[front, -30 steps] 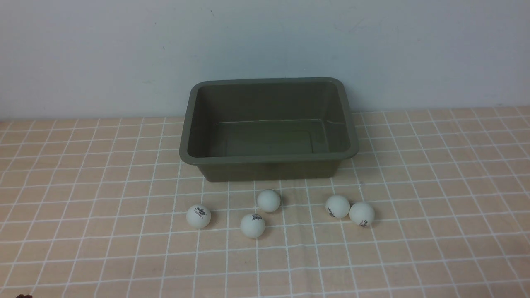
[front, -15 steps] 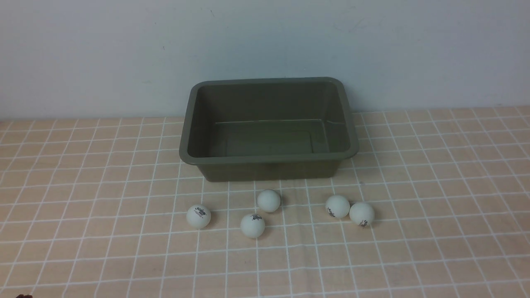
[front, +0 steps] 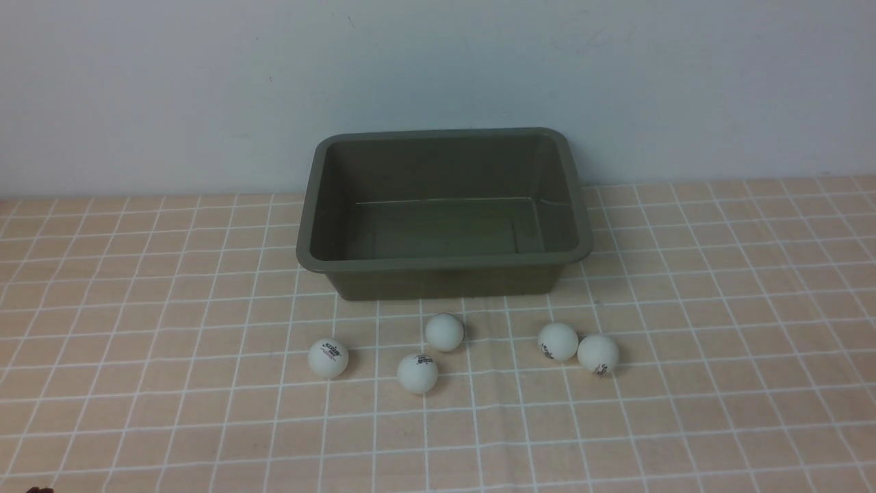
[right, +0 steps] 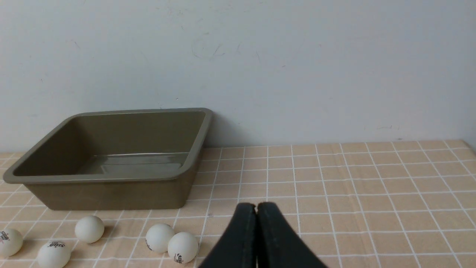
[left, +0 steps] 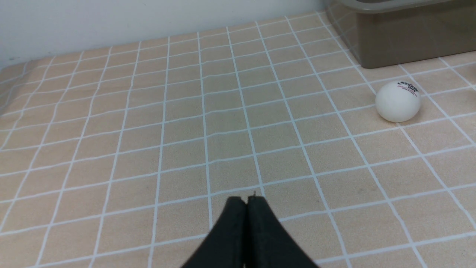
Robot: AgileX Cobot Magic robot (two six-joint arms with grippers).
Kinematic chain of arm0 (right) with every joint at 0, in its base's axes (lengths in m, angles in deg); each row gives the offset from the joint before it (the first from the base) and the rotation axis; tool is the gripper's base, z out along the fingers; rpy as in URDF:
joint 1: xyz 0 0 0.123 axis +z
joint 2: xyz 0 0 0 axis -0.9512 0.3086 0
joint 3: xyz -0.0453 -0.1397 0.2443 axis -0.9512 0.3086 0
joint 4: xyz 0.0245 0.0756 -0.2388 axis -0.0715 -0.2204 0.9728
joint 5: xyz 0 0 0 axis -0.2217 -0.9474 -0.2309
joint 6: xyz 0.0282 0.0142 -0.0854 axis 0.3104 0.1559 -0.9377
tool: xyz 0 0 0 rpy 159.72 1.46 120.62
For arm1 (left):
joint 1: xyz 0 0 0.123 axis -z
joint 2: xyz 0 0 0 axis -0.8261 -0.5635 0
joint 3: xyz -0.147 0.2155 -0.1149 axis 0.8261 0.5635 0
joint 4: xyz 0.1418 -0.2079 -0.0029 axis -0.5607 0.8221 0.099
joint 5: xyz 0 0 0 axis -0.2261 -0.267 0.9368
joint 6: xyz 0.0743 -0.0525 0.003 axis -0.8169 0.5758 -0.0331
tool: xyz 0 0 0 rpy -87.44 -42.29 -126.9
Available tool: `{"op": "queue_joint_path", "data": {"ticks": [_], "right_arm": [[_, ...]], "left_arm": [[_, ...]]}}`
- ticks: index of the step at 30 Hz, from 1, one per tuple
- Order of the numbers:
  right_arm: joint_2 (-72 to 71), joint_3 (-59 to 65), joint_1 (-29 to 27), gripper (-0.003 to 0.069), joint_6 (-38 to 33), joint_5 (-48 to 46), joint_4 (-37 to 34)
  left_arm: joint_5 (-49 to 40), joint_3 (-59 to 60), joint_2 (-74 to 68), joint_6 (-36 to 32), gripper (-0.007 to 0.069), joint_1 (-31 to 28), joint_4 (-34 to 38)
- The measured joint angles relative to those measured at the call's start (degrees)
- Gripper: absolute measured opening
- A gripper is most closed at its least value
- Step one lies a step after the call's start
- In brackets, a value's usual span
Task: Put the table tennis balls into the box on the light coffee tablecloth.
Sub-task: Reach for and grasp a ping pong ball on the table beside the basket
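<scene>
Balls point(front: 444, 332) lie beside the box point(front: 438, 263), apart from left hand point(left: 246, 200) and right hand point(right: 256, 206), both pressed together.

The left wrist view cuts off the olive-green plastic tub point(left: 405, 44), showing only one lower corner. The black left hand point(left: 246, 200) and right hand point(right: 256, 205) run past their frames' edges. A dark speck point(front: 37, 490) at the front view's corner, perhaps part of an arm, is too small to tell.

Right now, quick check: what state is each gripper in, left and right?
left gripper: shut, jaws pressed together, holding nothing.
right gripper: shut, jaws pressed together, holding nothing.
</scene>
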Motion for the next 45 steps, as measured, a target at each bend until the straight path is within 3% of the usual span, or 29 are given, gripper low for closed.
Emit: {"op": "queue_joint_path", "data": {"ticks": [6,17,28,32,35,37,38,41,42,45], "right_arm": [[0.0,0.0,0.0,-0.0015,0.0,0.0,0.0],[0.0,0.0,0.0,-0.0015,0.0,-0.3,0.0],[0.0,0.0,0.0,-0.0015,0.0,-0.5,0.0],[0.0,0.0,0.0,-0.0015,0.0,-0.5,-0.5],[0.0,0.0,0.0,-0.0015,0.0,-0.5,-0.9],[0.0,0.0,0.0,-0.0015,-0.4,-0.7,-1.1],[0.0,0.0,0.0,-0.0015,-0.5,-0.7,-1.1],[0.0,0.0,0.0,-0.0015,-2.0,-2.0,-1.1],[0.0,0.0,0.0,-0.0015,-2.0,-2.1,-1.1],[0.0,0.0,0.0,-0.0015,-3.9,-4.4,-1.1]], "left_arm": [[2.4,0.1,0.0,-2.9,-0.0069,0.0,-3.9],[25.6,0.1,0.0,9.0,-0.0069,0.0,10.5],[31.6,0.1,0.0,18.6,-0.0069,0.0,12.5],[18.9,-4.3,-0.4,23.7,-0.0069,0.0,12.2],[3.2,-13.6,-5.9,22.0,-0.0069,0.0,11.3],[-6.2,-21.1,-11.3,17.0,-0.0069,0.0,11.3],[-6.2,-21.8,-11.9,16.4,-0.0069,0.0,11.4],[-17.0,-33.6,-22.0,4.4,-0.0067,0.0,15.3],[-18.0,-34.3,-23.2,3.1,-0.0067,0.0,16.2],[-24.8,-43.5,-33.5,-12.0,-0.0046,0.0,23.4]]}}
